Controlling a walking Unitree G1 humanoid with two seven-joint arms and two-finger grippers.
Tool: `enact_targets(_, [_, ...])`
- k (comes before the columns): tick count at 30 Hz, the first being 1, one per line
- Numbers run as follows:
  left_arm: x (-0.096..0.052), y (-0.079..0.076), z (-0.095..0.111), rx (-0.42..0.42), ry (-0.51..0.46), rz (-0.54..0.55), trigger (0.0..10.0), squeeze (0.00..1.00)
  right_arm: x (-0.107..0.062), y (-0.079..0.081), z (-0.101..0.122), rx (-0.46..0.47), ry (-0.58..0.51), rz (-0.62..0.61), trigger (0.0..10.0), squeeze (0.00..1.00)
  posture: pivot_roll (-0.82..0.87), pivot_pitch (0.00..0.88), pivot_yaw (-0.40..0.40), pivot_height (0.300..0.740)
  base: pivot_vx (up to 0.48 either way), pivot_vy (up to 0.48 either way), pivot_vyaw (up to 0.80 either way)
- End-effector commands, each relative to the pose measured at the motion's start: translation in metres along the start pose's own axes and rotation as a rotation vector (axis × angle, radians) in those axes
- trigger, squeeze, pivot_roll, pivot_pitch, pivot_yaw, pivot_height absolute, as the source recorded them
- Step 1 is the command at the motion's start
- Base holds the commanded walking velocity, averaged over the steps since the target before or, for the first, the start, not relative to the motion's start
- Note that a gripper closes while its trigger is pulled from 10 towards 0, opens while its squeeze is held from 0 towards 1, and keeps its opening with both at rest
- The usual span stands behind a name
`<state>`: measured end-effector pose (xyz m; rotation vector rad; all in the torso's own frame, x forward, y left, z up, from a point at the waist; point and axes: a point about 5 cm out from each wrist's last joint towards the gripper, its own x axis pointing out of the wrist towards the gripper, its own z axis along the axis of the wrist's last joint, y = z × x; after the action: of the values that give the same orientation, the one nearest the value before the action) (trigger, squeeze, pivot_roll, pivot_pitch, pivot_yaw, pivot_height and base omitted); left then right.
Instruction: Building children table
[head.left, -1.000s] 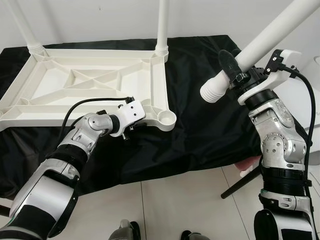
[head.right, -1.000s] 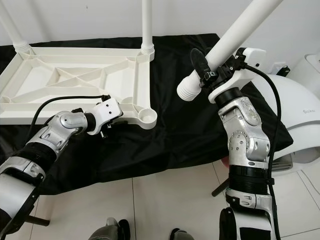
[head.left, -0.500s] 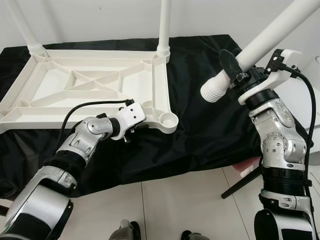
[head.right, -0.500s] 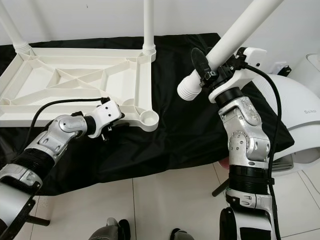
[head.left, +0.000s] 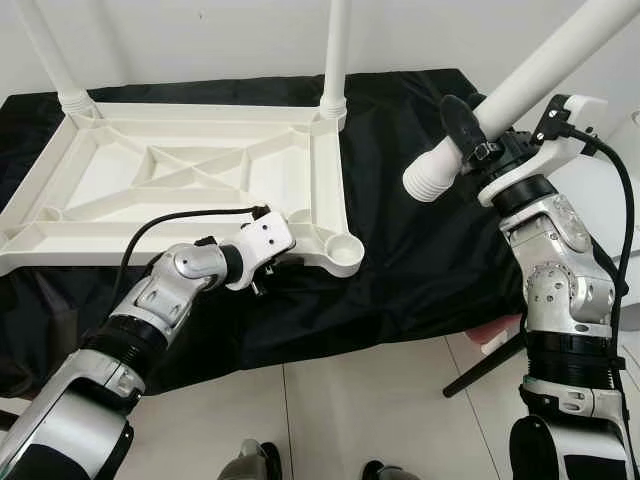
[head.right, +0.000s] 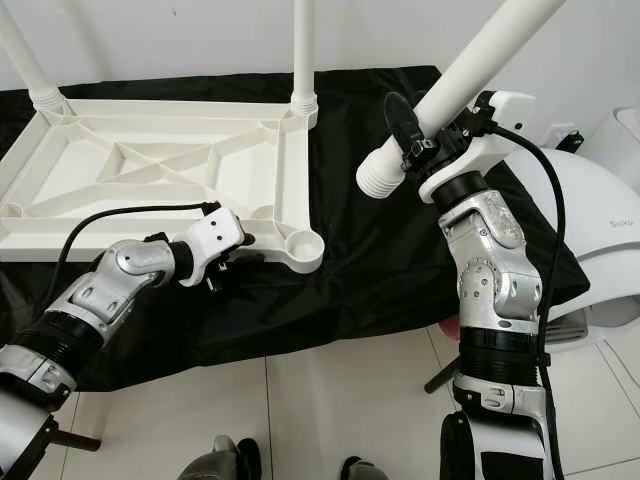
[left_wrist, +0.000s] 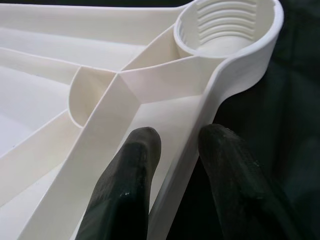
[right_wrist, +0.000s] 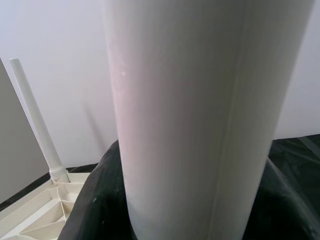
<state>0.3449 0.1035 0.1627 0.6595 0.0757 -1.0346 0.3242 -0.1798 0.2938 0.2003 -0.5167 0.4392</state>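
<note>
The white table top (head.left: 180, 175) lies upside down on a black cloth, ribs facing up. Two white legs (head.left: 335, 50) stand screwed into its far corners. Its near right corner has an empty threaded socket (left_wrist: 225, 25). My left gripper (left_wrist: 180, 136) is shut on the table top's near rim, one finger inside the rim and one outside, just short of that socket. My right gripper (head.left: 470, 135) is shut on a loose white leg (head.left: 525, 75), held up at a slant to the right of the table top. Its threaded end (head.left: 425, 182) points down and left.
The black cloth (head.left: 420, 260) covers the support and hangs over its front edge onto a tiled floor. A white rounded appliance (head.right: 600, 250) stands at the right. A black strut (head.left: 480, 370) slants to the floor beside my right arm.
The table top has slid a little to the right and nearer with my left gripper on its rim. The right arm and its leg have hardly moved.
</note>
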Motion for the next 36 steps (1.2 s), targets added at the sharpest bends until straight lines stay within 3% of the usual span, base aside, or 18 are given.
enact_targets(1, [0.000, -0.047, -0.007, -0.024, 0.025, -0.594, 10.0, 0.00, 0.002, 0.000, 0.007, -0.011, -0.033, 0.002, 10.0, 0.00, -0.02, 0.141, 0.054, 0.740, 0.000, 0.000, 0.00])
enact_targets(6, [0.000, -0.054, -0.006, -0.021, 0.029, -0.620, 10.0, 0.00, 0.002, 0.000, 0.007, -0.015, -0.034, -0.002, 10.0, 0.00, -0.02, 0.140, 0.057, 0.740, 0.000, 0.000, 0.00])
enact_targets(7, [0.000, -0.057, -0.006, -0.021, 0.033, -0.628, 3.0, 0.00, 0.001, 0.000, 0.007, -0.014, -0.036, -0.003, 10.0, 0.00, -0.02, 0.139, 0.060, 0.740, 0.000, 0.000, 0.00])
enact_targets(8, [0.000, -0.058, -0.006, -0.022, 0.036, -0.632, 2.4, 0.00, 0.001, 0.000, 0.007, -0.013, -0.037, -0.003, 10.0, 0.00, -0.02, 0.139, 0.061, 0.740, 0.000, 0.000, 0.00])
enact_targets(9, [0.000, -0.058, -0.006, -0.022, 0.036, -0.632, 2.4, 0.00, 0.001, 0.000, 0.007, -0.013, -0.037, -0.003, 10.0, 0.00, -0.02, 0.139, 0.061, 0.740, 0.000, 0.000, 0.00])
enact_targets(10, [0.000, -0.059, -0.006, -0.024, 0.039, -0.636, 0.6, 0.00, 0.001, 0.000, 0.007, -0.015, -0.037, -0.003, 10.0, 0.00, -0.02, 0.138, 0.061, 0.740, 0.000, 0.000, 0.00])
enact_targets(11, [-0.001, -0.060, -0.006, -0.026, 0.037, -0.646, 0.0, 0.00, 0.001, -0.001, 0.007, -0.016, -0.037, -0.004, 10.0, 0.00, -0.02, 0.138, 0.062, 0.740, 0.000, 0.000, 0.00])
enact_targets(22, [-0.003, -0.060, -0.004, -0.034, 0.045, -0.636, 0.0, 0.00, 0.001, -0.002, 0.008, -0.019, -0.039, -0.006, 10.0, 0.00, -0.02, 0.135, 0.064, 0.740, 0.000, 0.000, 0.00])
enact_targets(23, [-0.002, -0.059, -0.005, -0.031, 0.052, -0.619, 5.5, 0.00, 0.001, -0.002, 0.008, -0.019, -0.040, -0.007, 10.0, 0.00, -0.02, 0.137, 0.063, 0.740, 0.000, 0.000, 0.00])
enact_targets(24, [-0.002, -0.059, -0.005, -0.031, 0.052, -0.619, 5.5, 0.00, 0.001, -0.002, 0.008, -0.019, -0.040, -0.007, 10.0, 0.00, -0.02, 0.137, 0.063, 0.740, 0.000, 0.000, 0.00])
enact_targets(25, [-0.001, -0.059, -0.006, -0.031, 0.056, -0.614, 10.0, 0.00, 0.001, -0.002, 0.008, -0.018, -0.040, -0.008, 10.0, 0.00, -0.02, 0.137, 0.063, 0.740, 0.000, 0.000, 0.00])
enact_targets(32, [0.002, -0.057, -0.005, -0.030, 0.062, -0.568, 10.0, 0.00, 0.001, -0.002, 0.007, -0.017, -0.039, -0.009, 10.0, 0.00, -0.01, 0.142, 0.061, 0.740, 0.000, 0.000, 0.00])
enact_targets(36, [0.006, -0.049, -0.007, -0.045, 0.077, -0.511, 10.0, 0.00, 0.000, -0.002, 0.008, -0.016, -0.038, -0.010, 10.0, 0.00, -0.01, 0.148, 0.059, 0.740, 0.000, 0.000, 0.00])
